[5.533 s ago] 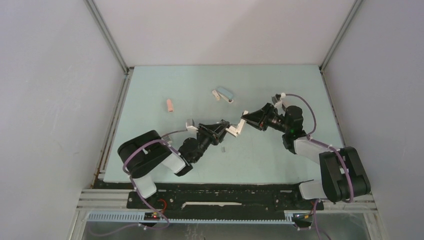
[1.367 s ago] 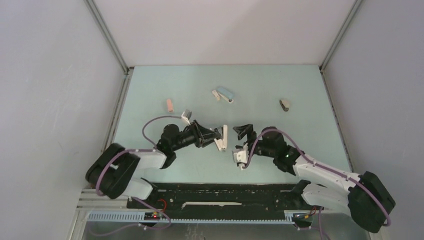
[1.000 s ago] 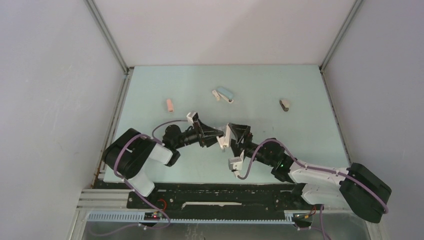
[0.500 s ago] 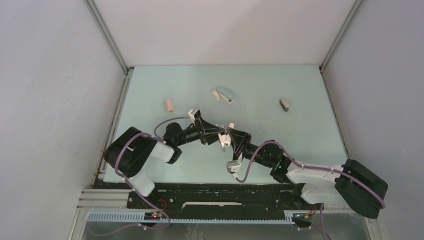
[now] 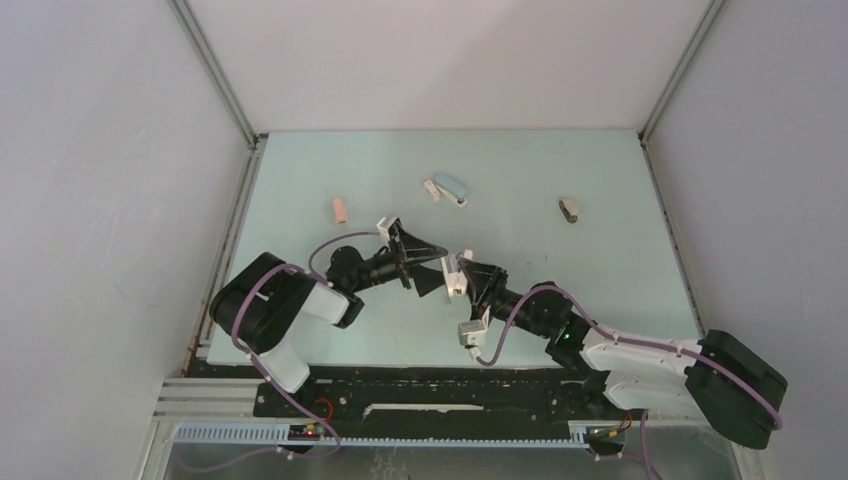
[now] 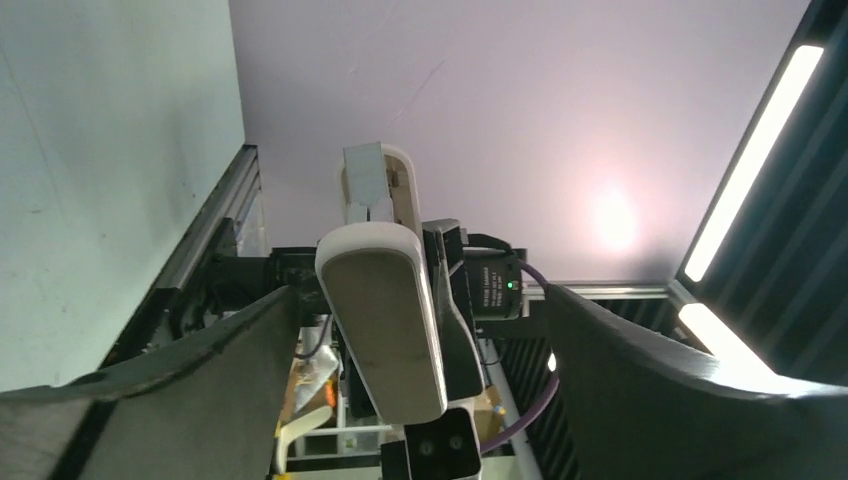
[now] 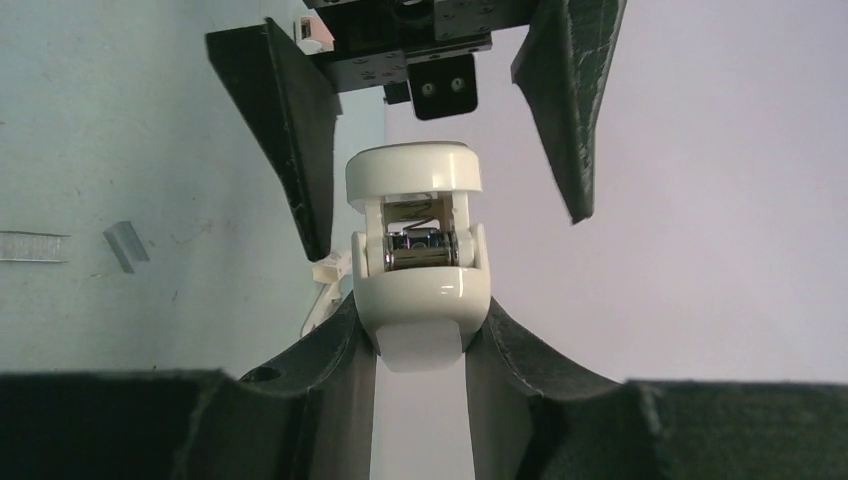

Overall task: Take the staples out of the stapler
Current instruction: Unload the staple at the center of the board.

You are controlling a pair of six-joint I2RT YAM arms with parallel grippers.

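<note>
Mid-table: right claw grips cream plastic stapler; left claw wide, empty.
Opening step, I reckon; left must pinch its upper half.

Seemingly three staplers (one white, held), two staples, one pinkish block.

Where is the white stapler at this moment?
In the top view the white stapler is near the centre, held in the right tool, between the open fingers of the left tool.
</note>
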